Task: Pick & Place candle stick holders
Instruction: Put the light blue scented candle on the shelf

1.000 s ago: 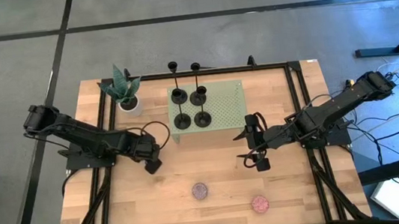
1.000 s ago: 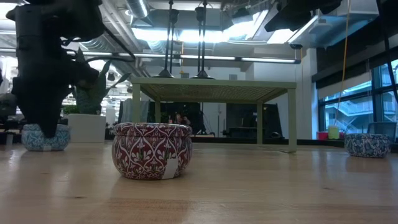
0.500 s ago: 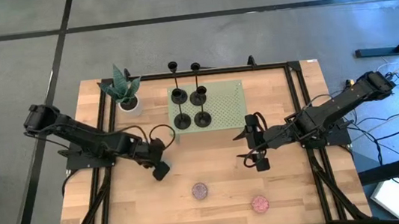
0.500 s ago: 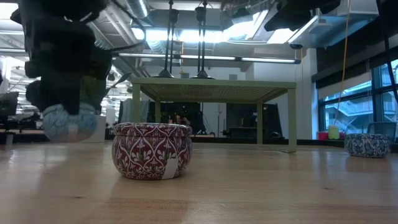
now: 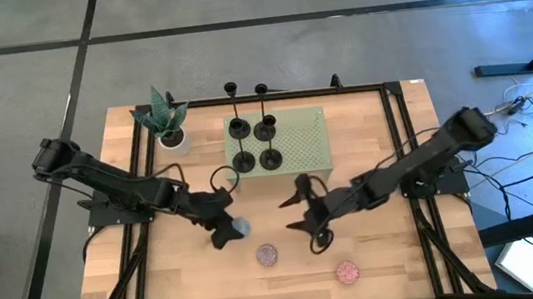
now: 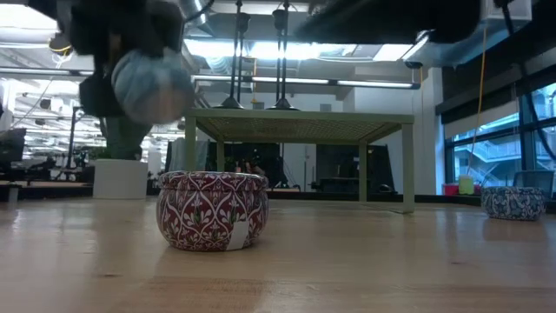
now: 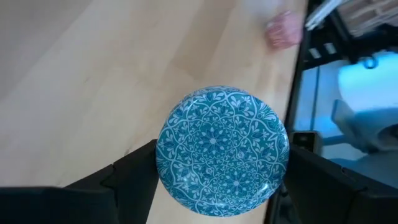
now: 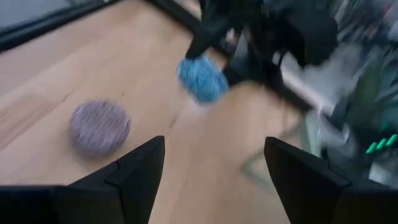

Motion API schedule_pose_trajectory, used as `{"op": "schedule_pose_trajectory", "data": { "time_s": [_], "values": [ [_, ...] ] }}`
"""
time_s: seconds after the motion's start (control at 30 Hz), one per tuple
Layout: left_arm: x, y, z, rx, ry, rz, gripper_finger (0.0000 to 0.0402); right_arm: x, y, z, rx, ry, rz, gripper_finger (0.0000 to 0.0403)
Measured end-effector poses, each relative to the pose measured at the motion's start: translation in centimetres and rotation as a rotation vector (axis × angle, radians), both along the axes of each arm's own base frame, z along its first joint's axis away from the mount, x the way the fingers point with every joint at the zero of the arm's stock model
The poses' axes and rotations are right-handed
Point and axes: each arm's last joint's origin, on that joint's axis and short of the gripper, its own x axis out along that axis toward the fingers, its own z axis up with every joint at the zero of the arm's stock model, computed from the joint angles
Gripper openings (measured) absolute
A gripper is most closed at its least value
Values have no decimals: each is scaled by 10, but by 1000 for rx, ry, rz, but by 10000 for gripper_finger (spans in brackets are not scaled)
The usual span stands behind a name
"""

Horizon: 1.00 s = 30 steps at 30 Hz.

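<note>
Four matte-black candle stick holders [image 5: 254, 143] stand on their disc bases on the green perforated stand [image 5: 301, 141] at the table's far middle. They also show in the low view [image 6: 259, 61]. No gripper is near them. My left gripper [image 5: 230, 229] is shut on a blue patterned round tin [image 7: 222, 152], held above the table left of centre [image 6: 152, 83]. My right gripper [image 5: 294, 217] is open and empty, a little to the right of the left one, with its fingers [image 8: 137, 171] pointing toward the blue tin [image 8: 202, 78]. My left gripper pinches the blue tin by its round side wall [image 7: 163, 155] between the two fingers, one on each opposite side. The fingers come from above, slanting toward the table's right. The tin is lifted clear of the table, with its patterned top face toward the wrist camera.
A purple-grey puck [image 5: 268, 255] and a pink puck [image 5: 347, 272] lie on the table near its front edge. A red patterned tin [image 6: 213, 222] stands close in the low view. A potted green plant [image 5: 168, 120] stands at the far left. Black rails frame the table.
My left gripper has lifted the blue tin off the table and carried it up and toward the table's right and near edge; the tin now hangs clear. My right gripper has gone toward the table's left, closer to the left gripper.
</note>
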Motion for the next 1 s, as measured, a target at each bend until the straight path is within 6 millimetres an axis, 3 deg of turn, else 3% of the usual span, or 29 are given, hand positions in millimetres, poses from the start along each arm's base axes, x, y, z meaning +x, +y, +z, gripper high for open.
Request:
{"op": "schedule_pose_trajectory", "data": {
  "time_s": [0.27, 0.53, 0.77, 1.0],
  "values": [
    [7, -3, 16, 32, -87, -46, 296, 37, 18, -22, -107, -119, 129, 281],
    [8, -4, 18, 32, -114, -52, 296, 70, 20, -22, -112, -134, 104, 281],
    [8, -6, 19, 25, -126, -71, 296, 83, 16, -21, -72, -140, 198, 281],
    [11, -8, 23, -19, -167, -93, 297, 89, 12, -25, -191, -164, 252, 281]
  ]
}}
